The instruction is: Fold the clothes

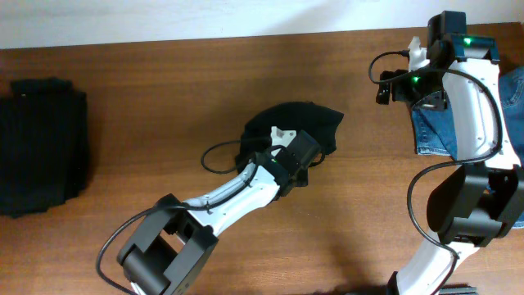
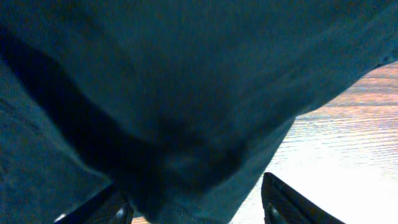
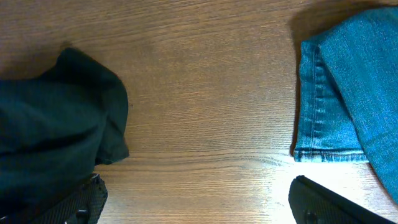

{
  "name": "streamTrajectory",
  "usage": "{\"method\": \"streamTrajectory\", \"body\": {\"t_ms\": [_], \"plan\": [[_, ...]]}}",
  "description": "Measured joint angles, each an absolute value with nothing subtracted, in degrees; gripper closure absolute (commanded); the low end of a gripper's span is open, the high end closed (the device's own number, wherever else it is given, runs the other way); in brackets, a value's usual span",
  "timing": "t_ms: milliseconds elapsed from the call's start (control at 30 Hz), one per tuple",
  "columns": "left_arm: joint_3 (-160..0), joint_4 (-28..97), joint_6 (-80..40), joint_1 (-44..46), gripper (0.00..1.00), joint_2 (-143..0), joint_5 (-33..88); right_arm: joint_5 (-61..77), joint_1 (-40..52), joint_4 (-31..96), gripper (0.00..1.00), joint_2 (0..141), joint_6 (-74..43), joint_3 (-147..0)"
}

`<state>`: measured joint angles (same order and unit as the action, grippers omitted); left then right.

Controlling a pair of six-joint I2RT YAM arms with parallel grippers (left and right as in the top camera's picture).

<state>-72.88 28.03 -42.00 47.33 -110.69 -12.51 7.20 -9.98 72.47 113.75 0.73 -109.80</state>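
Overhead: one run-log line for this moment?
left pincer: on crumpled black garment, grip unclear | right pincer: open, empty | folded black stack: far left | jeans: far right

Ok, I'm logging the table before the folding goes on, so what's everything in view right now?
crumpled garment: one, black, middle of the table, under the left claw
folded pile: one pile, black, far left of the table; number of pieces cannot be told
jeans: one, blue denim, right side, partly hidden by the right arm
table: one, brown wood, under everything
left claw: one, black, open, down on the crumpled garment with cloth bunched between its fingers
right claw: one, black, open, over bare wood between the crumpled garment and the jeans
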Motion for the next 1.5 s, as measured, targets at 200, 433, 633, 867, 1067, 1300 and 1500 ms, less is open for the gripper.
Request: {"method": "streamTrajectory", "body": {"t_ms": [200,433,633,867,1067,1300,1500], "plan": [[-72.9,27.8,-43.4,47.3,0.42,-113.4,-10.5,7.2,-10.0,72.3,0.01,113.8,0.8,-109.8],[-72.9,27.8,-44.5,47.3,0.82,-113.9,-9.4,7.2,-10.0,72.3,0.01,113.8,0.7,-109.8],[-72.9,27.8,-44.5,47.2,0.99,-113.9,-9.2,7.5,-10.0,72.4,0.0,113.8,0.7,-109.8],[-76.6,33.3,-38.5,45.9,0.99,-110.8,-12.7,7.7,-10.0,72.7,0.12,113.8,1.0,-109.8],[-82.4,36.0,-30.9,42.3,0.99,-99.9,-18.1,9.3,-10.0,73.5,0.12,113.8,1.2,-109.8],[-83.9,36.5,-27.8,33.8,0.99,-90.0,-20.0,10.9,-10.0,75.4,0.12,113.8,1.1,-109.8],[-83.9,36.9,-26.9,25.6,0.99,-89.5,-20.0,16.3,-9.7,79.3,0.12,113.8,3.6,-109.8]]}}
